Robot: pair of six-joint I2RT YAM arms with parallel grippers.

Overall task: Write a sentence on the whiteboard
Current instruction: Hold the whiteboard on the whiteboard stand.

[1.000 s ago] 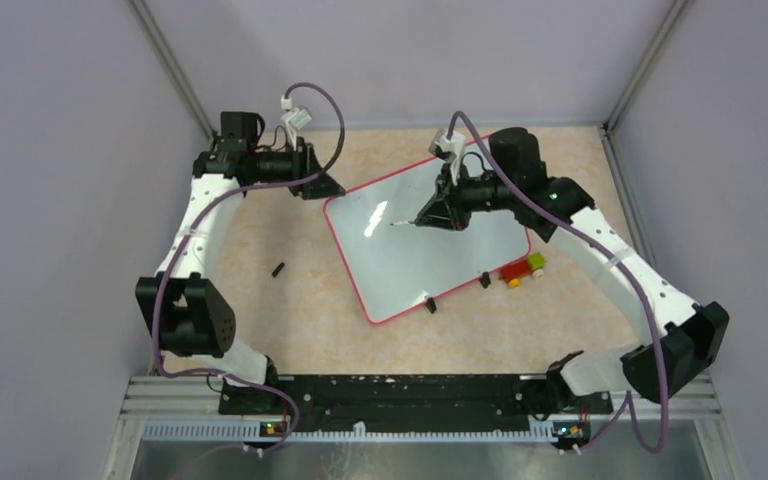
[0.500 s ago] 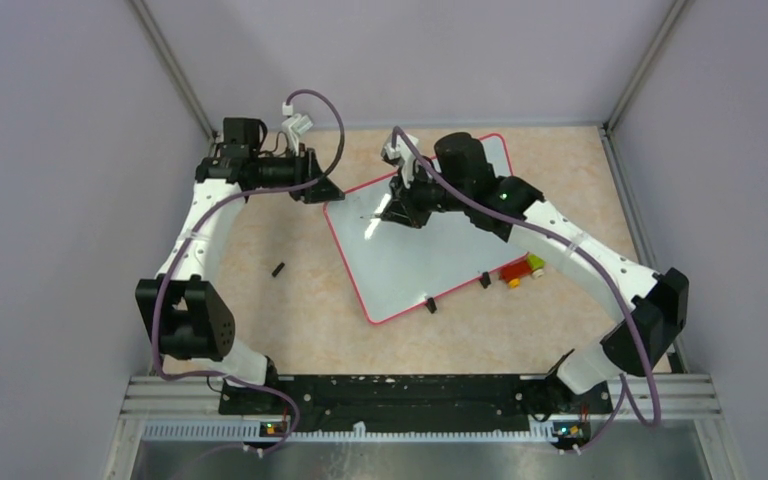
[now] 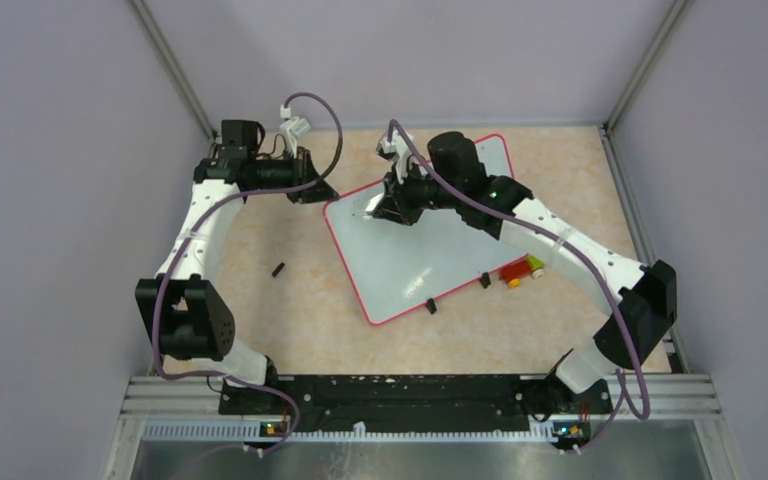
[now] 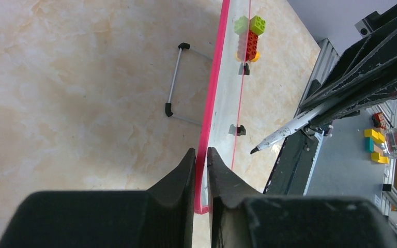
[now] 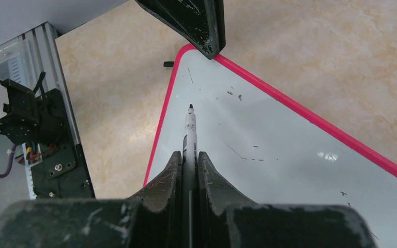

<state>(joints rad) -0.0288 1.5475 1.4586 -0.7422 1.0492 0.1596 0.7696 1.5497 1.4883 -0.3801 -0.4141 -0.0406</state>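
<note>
The whiteboard point(image 3: 430, 255), glossy white with a red frame, lies slanted mid-table. My left gripper point(image 3: 322, 190) is shut on its far left corner; the left wrist view shows its fingers pinching the red frame point(image 4: 213, 98) edge-on. My right gripper point(image 3: 385, 210) is shut on a marker point(image 5: 189, 129) that points at that same corner. The marker's black tip point(image 4: 252, 151) is close over the board; I cannot tell whether it touches. No sentence shows on the board point(image 5: 279, 134), only a few faint specks and short strokes.
A small black cap point(image 3: 278, 269) lies on the table left of the board. A stack of toy bricks point(image 3: 522, 270) sits by the board's near right edge, beside its two black feet point(image 3: 429, 304). A thin metal stand props the board up from behind.
My right arm has swung left across the board with the marker, from the board's middle to its far left corner. The left gripper and the board have stayed put.
</note>
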